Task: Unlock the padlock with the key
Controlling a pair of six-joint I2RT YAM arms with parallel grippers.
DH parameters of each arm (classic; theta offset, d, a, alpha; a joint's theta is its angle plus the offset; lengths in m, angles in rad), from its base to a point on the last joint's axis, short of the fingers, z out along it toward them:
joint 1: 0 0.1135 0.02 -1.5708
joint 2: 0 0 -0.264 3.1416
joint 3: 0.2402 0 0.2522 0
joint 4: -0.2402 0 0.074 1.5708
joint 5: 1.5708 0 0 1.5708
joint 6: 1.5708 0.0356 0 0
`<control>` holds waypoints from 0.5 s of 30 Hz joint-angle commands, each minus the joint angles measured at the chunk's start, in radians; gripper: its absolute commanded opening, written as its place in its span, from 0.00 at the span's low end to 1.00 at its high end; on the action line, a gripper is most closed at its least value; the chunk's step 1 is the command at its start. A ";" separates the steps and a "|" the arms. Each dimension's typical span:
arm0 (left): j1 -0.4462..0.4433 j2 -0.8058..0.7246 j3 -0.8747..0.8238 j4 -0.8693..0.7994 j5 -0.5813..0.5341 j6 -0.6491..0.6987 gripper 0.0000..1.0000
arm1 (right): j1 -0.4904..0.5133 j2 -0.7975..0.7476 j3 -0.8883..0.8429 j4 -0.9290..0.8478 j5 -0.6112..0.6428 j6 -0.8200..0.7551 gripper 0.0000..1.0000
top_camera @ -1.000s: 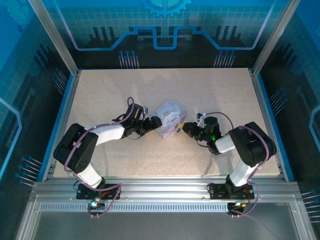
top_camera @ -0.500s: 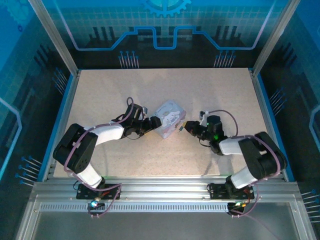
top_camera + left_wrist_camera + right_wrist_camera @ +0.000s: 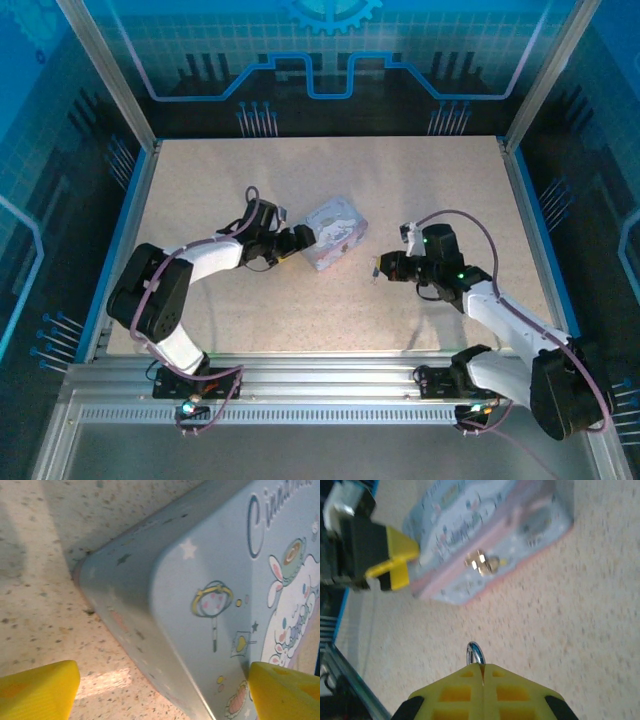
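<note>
Back comes the right gripper (image 3: 377,268), away from the tin (image 3: 335,231) it was pressed up against a second ago. The tin itself has swung round and slid a little to the left. Those yellow fingers (image 3: 520,690) are clamped tight together with no gap at all. Poking out from between their tips is a thin silver loop, the shackle of the padlock (image 3: 479,652), by the look of it. Its body hangs below the grip. So the padlock sits at the right gripper's tip, apart from the tin and on its right, over the speckled table (image 3: 430,180). Beyond it, in the right wrist view, the tin's gold clasp (image 3: 482,562) faces the camera. Over on the other side, the left gripper (image 3: 302,238) stands at the tin's left end with its fingers spread wide. One fingertip has table showing between it and the tin's wall, and the other sits just beside the printed lid. It grips nothing.
</note>
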 commanded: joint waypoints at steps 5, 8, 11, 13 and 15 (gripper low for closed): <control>0.038 -0.158 -0.009 -0.092 -0.092 0.048 0.96 | 0.095 0.043 0.047 -0.267 0.012 -0.077 0.00; 0.042 -0.217 -0.035 -0.095 -0.114 0.048 0.97 | 0.143 0.103 0.060 -0.243 0.033 -0.065 0.00; 0.046 -0.271 -0.057 -0.111 -0.132 0.055 0.99 | 0.179 0.170 0.082 -0.209 0.046 -0.047 0.00; 0.051 -0.304 -0.063 -0.135 -0.147 0.065 0.99 | 0.197 0.218 0.094 -0.182 0.054 -0.040 0.00; 0.057 -0.336 -0.067 -0.159 -0.158 0.076 0.99 | 0.215 0.265 0.111 -0.160 0.062 -0.033 0.00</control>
